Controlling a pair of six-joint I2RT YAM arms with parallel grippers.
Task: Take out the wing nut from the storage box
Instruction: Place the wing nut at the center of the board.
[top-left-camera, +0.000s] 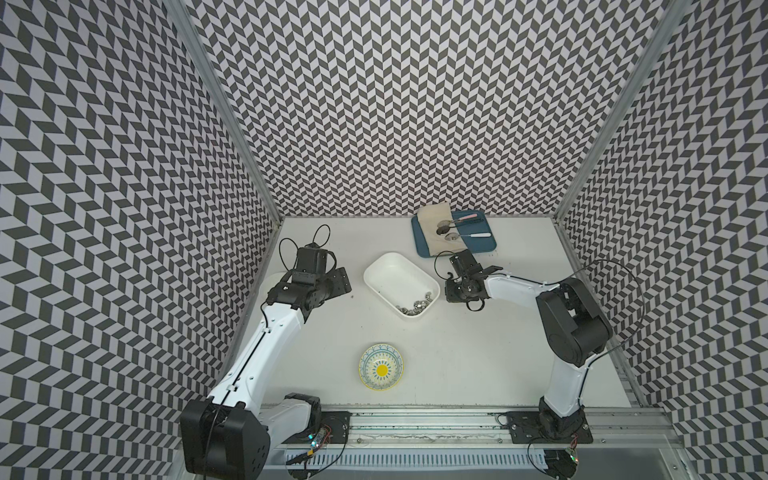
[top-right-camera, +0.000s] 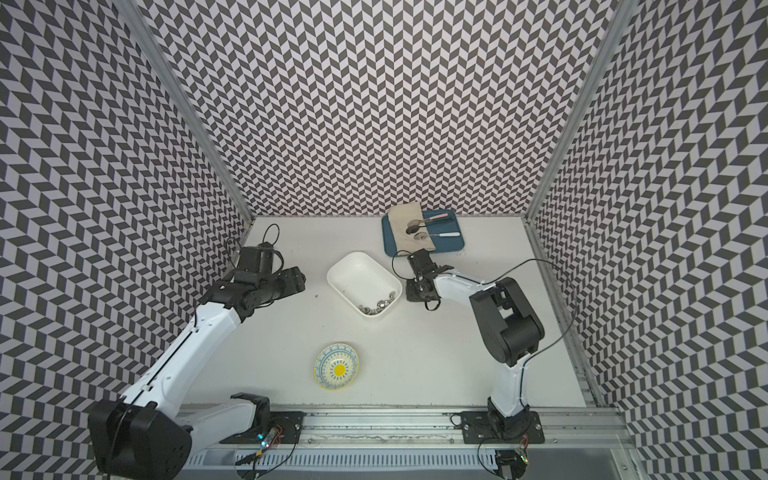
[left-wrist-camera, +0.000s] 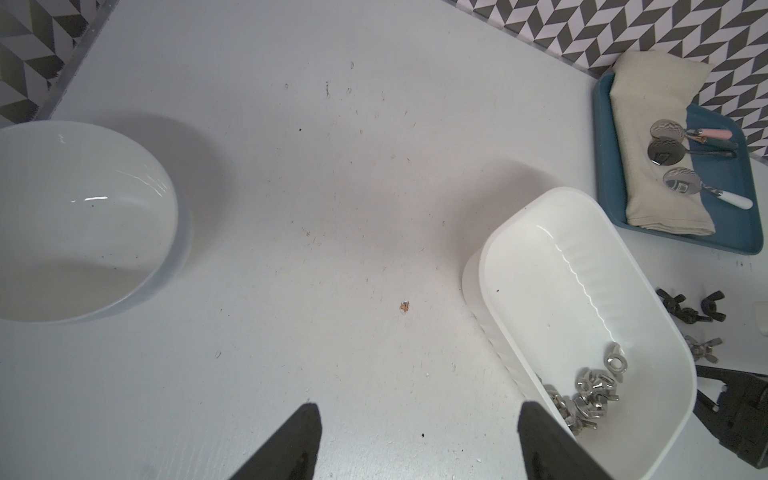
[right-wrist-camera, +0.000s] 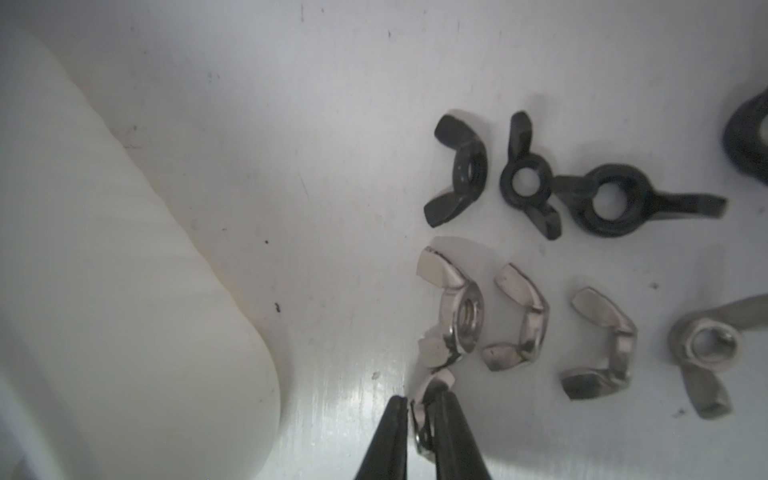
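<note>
White storage box (top-left-camera: 390, 274) holds wing nuts (top-left-camera: 415, 306); right hand (right-wrist-camera: 422, 399) grips one; left hand (left-wrist-camera: 417, 405) open.

Left tool (left-wrist-camera: 417, 419) spread, right tool (right-wrist-camera: 419, 415) pinched

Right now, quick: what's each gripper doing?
Left gripper: open, holding nothing.
Right gripper: closed on a silver wing nut.

White plastic storage box (top-left-camera: 388, 276), silver metal wing nut (right-wrist-camera: 422, 422)
Shallow rectangular box upright on the bench (top-left-camera: 457, 353); nut edge-on between black fingers (right-wrist-camera: 384, 444), just beside its outer wall.
</note>
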